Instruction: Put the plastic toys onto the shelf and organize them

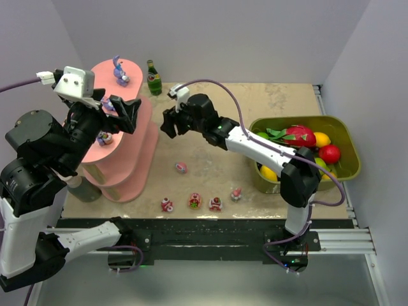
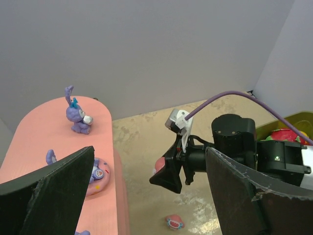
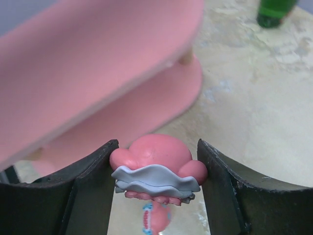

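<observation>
Right gripper (image 3: 156,147), with jaws partly apart, is clamped on a pink figurine (image 3: 155,164) with a grey-blue frill, which is held above the table (image 3: 254,98) just beside the salmon-pink shelf (image 3: 98,63). Left gripper (image 1: 127,113) is spread wide and empty beside a shelf tier bearing a purple bunny figurine (image 2: 78,115).

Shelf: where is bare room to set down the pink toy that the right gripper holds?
Bare for the pink toy: the lower tiers' front ends, and the top tier beside the purple bunny. Crowded: the middle tier, where the left gripper hovers beside a toy.
</observation>
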You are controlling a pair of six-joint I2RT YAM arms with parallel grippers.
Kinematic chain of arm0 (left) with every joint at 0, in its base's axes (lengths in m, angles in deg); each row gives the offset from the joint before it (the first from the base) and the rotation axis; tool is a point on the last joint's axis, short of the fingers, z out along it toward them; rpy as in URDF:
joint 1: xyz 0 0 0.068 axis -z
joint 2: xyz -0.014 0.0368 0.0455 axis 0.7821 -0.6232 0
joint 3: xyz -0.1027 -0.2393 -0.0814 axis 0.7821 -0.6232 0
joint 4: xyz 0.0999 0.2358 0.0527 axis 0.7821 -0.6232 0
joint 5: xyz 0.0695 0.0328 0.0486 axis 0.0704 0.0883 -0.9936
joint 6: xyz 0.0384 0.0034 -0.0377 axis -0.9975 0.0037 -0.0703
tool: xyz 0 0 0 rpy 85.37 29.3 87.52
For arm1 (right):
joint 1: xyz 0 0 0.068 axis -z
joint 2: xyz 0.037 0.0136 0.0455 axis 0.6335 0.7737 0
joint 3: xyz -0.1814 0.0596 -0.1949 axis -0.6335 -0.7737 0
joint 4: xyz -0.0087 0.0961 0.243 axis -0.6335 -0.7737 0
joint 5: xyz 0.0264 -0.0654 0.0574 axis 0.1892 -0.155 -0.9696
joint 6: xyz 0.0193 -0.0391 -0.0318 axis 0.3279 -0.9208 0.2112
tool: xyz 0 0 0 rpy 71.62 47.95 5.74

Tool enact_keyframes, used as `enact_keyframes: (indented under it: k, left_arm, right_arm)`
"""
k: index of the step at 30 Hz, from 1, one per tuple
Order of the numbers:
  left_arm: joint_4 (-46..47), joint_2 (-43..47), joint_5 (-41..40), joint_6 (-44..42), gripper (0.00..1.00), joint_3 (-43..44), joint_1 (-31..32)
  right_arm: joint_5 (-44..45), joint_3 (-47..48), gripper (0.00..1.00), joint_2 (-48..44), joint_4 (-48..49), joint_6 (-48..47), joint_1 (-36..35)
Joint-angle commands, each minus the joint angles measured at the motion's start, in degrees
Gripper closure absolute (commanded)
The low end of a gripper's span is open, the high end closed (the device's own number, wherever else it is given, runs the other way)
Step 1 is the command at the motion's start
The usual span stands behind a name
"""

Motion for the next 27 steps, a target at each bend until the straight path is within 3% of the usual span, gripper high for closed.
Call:
enact_keyframes:
  k: [1,12,27]
  left_arm:
    - [0.54,0.17,-0.44,-0.70,0.01,2.06,-0.16]
    - [-0.16,-0.27,-0.44,0.10,0.00,3.47,-0.25]
    - [-0.69,-0.36,-0.97,-0.61,0.00,3.47,-0.16]
  right_arm:
    - [-5.18,7.91,0.87,-2.17,-9.28,-2.47,-4.85]
    - [-3.43,17.76,0.87,0.55,-14.48,-1.68,-14.96]
    - [3.78,13.37,0.88,5.30,-4.29,-0.36,-20.14]
